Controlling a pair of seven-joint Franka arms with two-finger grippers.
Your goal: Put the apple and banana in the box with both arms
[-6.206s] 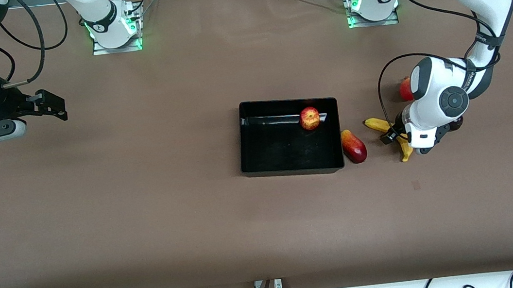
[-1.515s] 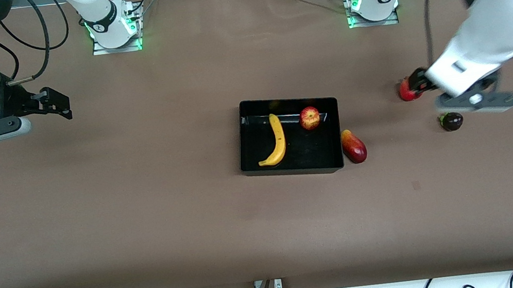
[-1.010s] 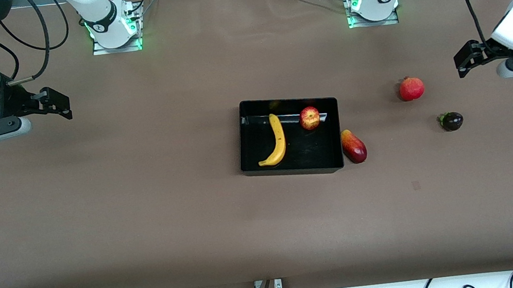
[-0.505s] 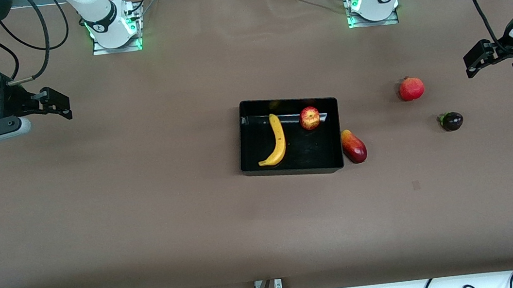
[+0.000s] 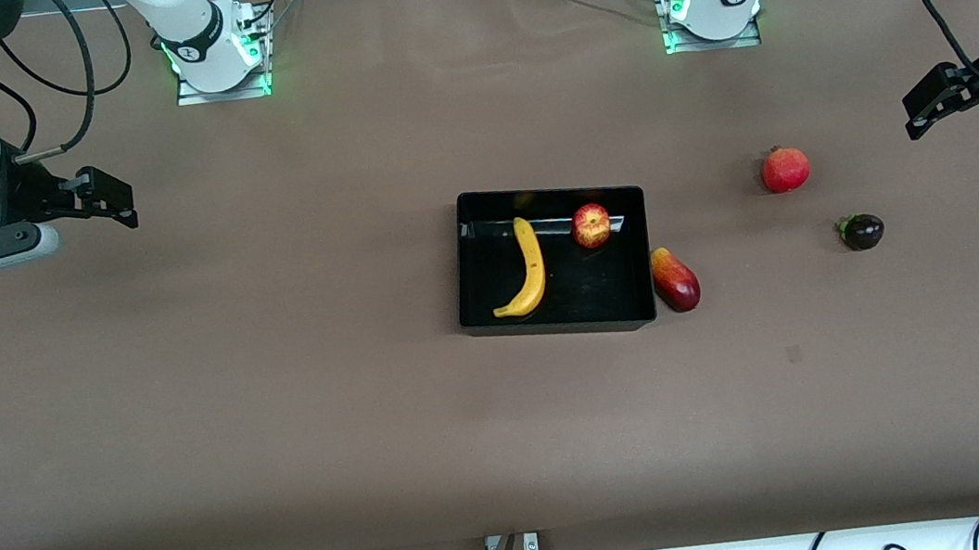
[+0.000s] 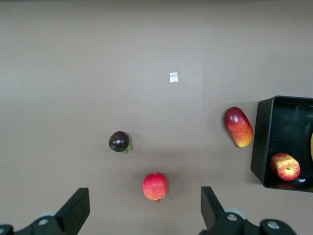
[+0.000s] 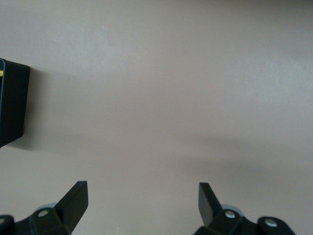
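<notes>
The black box (image 5: 559, 327) sits mid-table. The yellow banana (image 5: 529, 267) lies inside it, and the red-yellow apple (image 5: 591, 226) rests in it beside the banana, toward the left arm's end. My left gripper (image 5: 921, 102) is open and empty, raised over bare table at the left arm's end. In the left wrist view the gripper (image 6: 142, 208) frames the table, with the box (image 6: 258, 142) and apple (image 6: 285, 166) at the edge. My right gripper (image 5: 107, 199) is open and empty, waiting over the right arm's end; its wrist view (image 7: 142, 198) shows a box corner (image 7: 13, 105).
A red-yellow mango (image 5: 675, 279) lies against the box's outer wall toward the left arm's end. A red pomegranate (image 5: 785, 169) and a dark purple fruit (image 5: 861, 231) lie farther toward that end. All three show in the left wrist view: mango (image 6: 238, 127), pomegranate (image 6: 155, 186), purple fruit (image 6: 119, 142).
The banana went from the table beside the mango into the box. The left arm then let go and drew back and up to its own end. The right arm stayed still.
</notes>
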